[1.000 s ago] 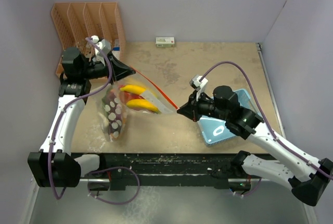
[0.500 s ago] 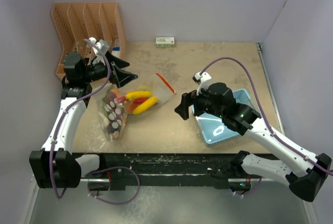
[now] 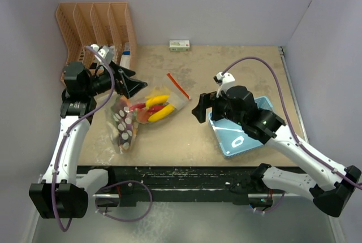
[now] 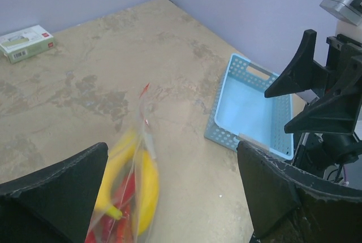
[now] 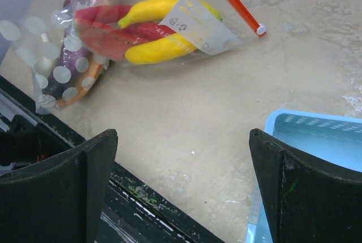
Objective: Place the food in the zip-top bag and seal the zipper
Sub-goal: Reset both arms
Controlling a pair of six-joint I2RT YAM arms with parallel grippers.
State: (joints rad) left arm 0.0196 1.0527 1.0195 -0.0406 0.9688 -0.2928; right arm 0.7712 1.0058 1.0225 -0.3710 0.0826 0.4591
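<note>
The zip-top bag point(image 3: 141, 116) lies slumped on the table, its dotted end toward the near edge. Its red-orange zipper point(image 3: 178, 86) runs along the far right edge and also shows in the right wrist view point(image 5: 233, 1). Inside are the food pieces: yellow bananas point(image 3: 158, 107) point(image 5: 151, 52) point(image 4: 146, 181) and a red chili point(image 5: 104, 35). My left gripper point(image 3: 134, 82) point(image 4: 169, 195) hovers open just left of the bag, with nothing in it. My right gripper point(image 3: 198, 109) point(image 5: 184, 183) stands open to the bag's right, also with nothing between its fingers.
A light blue basket point(image 3: 244, 137) point(image 4: 257, 104) point(image 5: 317, 135) sits under my right arm. An orange slotted rack point(image 3: 93, 25) stands at the back left. A small white and green box point(image 3: 179, 44) point(image 4: 27, 42) lies by the back wall. Walls close in on three sides.
Both grippers opened and let go of the zipper's ends. The bag dropped from being stretched between them onto the table, and both arms drew back from it.
</note>
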